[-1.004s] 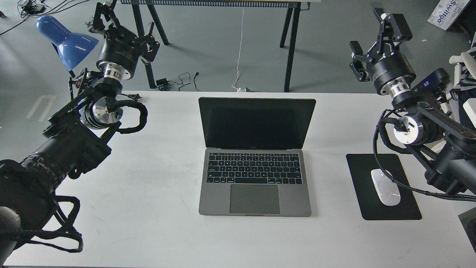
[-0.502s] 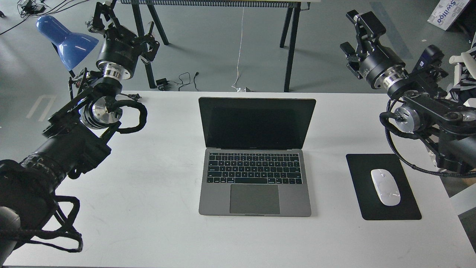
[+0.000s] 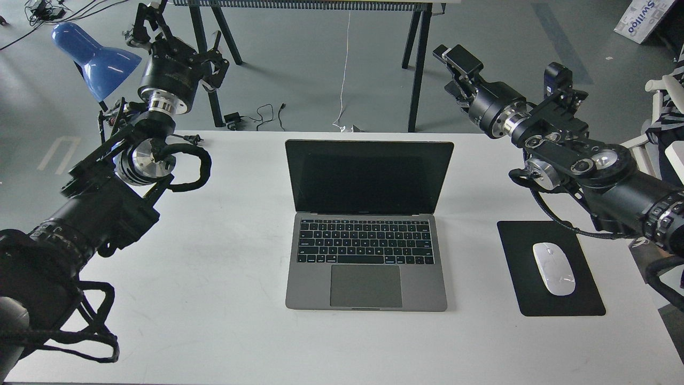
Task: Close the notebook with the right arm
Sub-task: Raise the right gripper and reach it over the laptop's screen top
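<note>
The notebook (image 3: 366, 235), a slim grey metal laptop, stands open in the middle of the white table (image 3: 214, 267). Its black screen (image 3: 368, 176) is upright and faces me. My right arm (image 3: 582, 171) comes in from the right, and its gripper (image 3: 448, 69) hangs in the air beyond the table's far edge. It is above and just right of the lid's top right corner, not touching it. Its fingers look apart and empty. My left gripper (image 3: 179, 29) is raised at the far left next to the blue lamp, with fingers apart and empty.
A black mouse pad (image 3: 521, 267) with a white mouse (image 3: 554, 268) lies right of the notebook, under my right forearm. A blue lamp (image 3: 96, 56) stands at the far left. Black table legs (image 3: 417, 69) and cables (image 3: 256, 115) are on the floor behind the table.
My right arm has swung left and lowered, bringing its gripper from the far right to near the lid's top right corner. The left arm and the notebook have not moved.
</note>
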Controlling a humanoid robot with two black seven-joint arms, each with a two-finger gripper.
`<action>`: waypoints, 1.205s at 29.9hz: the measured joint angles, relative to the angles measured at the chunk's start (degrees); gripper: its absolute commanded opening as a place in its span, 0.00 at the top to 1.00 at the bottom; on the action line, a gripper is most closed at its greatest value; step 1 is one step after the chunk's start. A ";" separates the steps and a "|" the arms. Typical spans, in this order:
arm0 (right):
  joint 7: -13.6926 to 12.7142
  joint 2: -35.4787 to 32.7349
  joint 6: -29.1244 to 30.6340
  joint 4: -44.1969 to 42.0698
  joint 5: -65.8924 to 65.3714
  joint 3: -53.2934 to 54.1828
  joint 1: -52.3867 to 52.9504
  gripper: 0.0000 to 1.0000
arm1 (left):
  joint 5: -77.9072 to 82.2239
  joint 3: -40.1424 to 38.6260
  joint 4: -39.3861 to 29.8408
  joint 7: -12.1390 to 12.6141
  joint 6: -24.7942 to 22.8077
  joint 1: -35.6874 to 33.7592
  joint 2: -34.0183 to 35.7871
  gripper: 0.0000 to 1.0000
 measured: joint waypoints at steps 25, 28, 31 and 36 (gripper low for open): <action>0.00 3.40 4.48 3.07 -0.48 -3.13 0.52 0.01 | 0.00 0.00 0.00 0.00 -0.01 0.00 0.00 0.00; 0.00 2.52 4.64 5.60 -0.48 -3.15 0.53 0.01 | 0.00 0.00 0.00 0.00 -0.01 0.00 0.00 0.00; 0.00 -0.06 4.66 10.02 -0.49 -3.20 0.53 0.01 | 0.01 0.00 0.00 0.00 -0.01 0.00 -0.01 0.00; 0.00 -4.74 4.70 17.80 -1.93 -5.70 0.53 0.01 | 0.02 0.00 0.00 0.00 -0.01 0.00 -0.01 0.00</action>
